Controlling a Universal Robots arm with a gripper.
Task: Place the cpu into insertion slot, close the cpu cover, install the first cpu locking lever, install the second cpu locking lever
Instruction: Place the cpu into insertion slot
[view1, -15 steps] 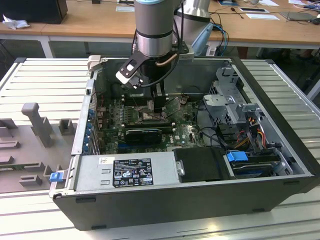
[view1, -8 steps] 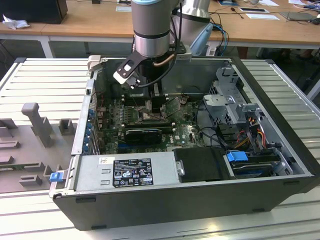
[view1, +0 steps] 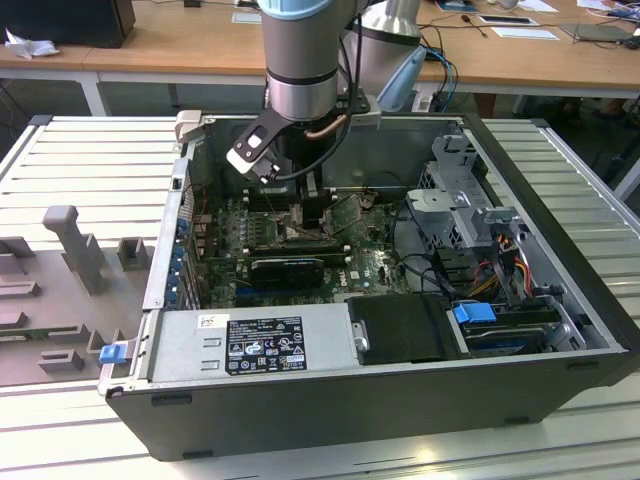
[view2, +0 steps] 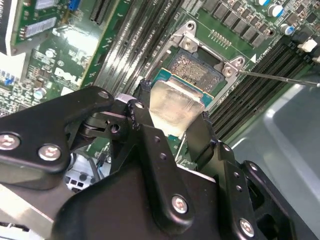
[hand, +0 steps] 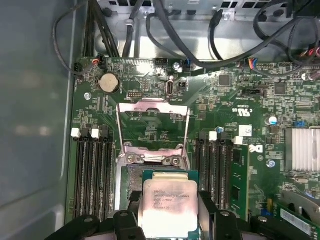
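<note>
My gripper (view2: 172, 117) is shut on the cpu (view2: 175, 102), a flat square chip with a silvery top and a green rim, one black finger (view2: 142, 107) on each of two opposite edges. In both wrist views the cpu (hand: 167, 197) sits over the near part of the insertion slot (hand: 129, 186). The slot's bare pin field (view2: 195, 67) shows beyond the chip. Whether the chip touches the slot I cannot tell. The cpu cover (hand: 152, 104) stands swung open behind the slot. In the exterior view the gripper (view1: 313, 215) reaches down into the open computer case (view1: 330, 410).
Black memory slots (hand: 92, 175) flank the socket on both sides. A thin metal lever rod (view2: 280, 77) juts out beside the socket. Black cables (hand: 200, 55) hang over the board's far edge. A ribbed heat sink (hand: 305, 150), the power supply (view1: 250, 345) and a drive cage (view1: 470, 215) crowd the case.
</note>
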